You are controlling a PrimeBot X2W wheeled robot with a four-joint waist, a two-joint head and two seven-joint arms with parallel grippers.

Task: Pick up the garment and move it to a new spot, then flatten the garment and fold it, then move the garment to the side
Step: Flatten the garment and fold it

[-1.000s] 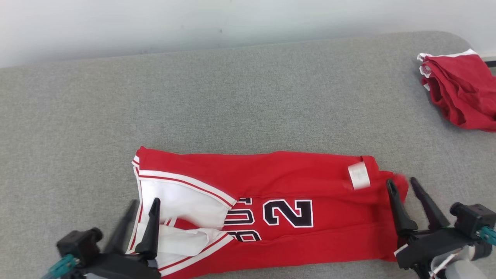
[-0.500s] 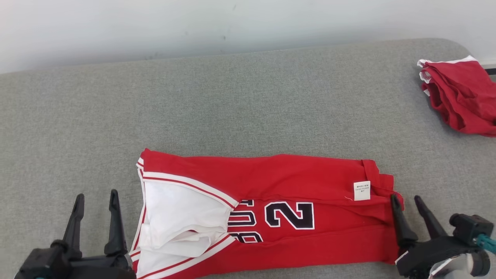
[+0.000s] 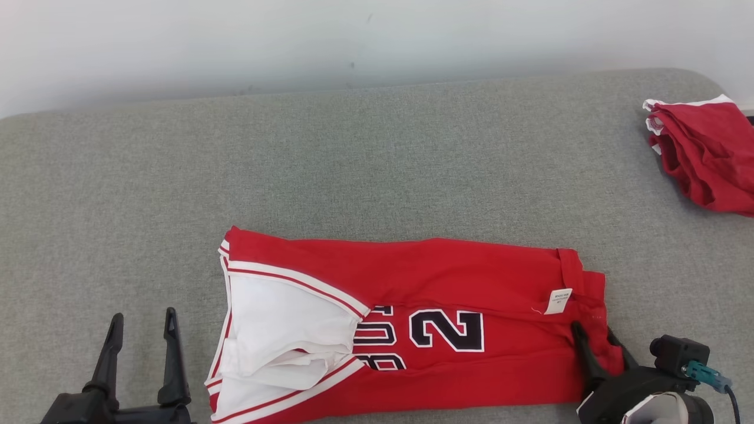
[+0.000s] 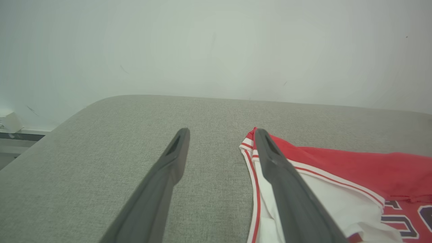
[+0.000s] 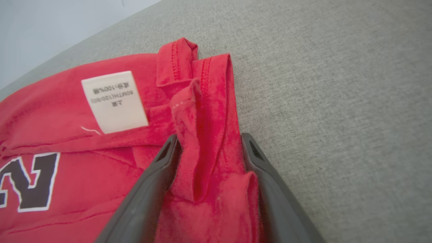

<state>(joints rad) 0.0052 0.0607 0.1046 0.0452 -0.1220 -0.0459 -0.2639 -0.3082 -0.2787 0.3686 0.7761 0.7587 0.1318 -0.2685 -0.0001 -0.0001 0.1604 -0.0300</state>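
Observation:
A red jersey (image 3: 447,277) with white trim and a black number lies folded lengthwise on the grey table (image 3: 353,165). Its white label (image 3: 558,301) is near the right end. My left gripper (image 3: 144,317) is open in the air above bare table just left of the jersey's white-trimmed end; in the left wrist view the gripper (image 4: 221,131) has nothing between its fingers, and the jersey (image 4: 337,158) lies beside its right finger. My right gripper (image 3: 594,331) is at the jersey's right near corner. In the right wrist view the gripper (image 5: 208,136) is open, with a bunched fold of the red hem (image 5: 209,111) between its fingers.
A second red garment (image 3: 707,153) lies crumpled at the table's far right edge. A pale wall (image 3: 353,41) runs behind the table. Bare grey surface stretches behind and to the left of the jersey.
The head camera has tilted, shifting the whole picture down. My left gripper has come off the jersey's left end and risen, to the air above bare table. My right gripper has moved toward the near right corner, straddling the hem.

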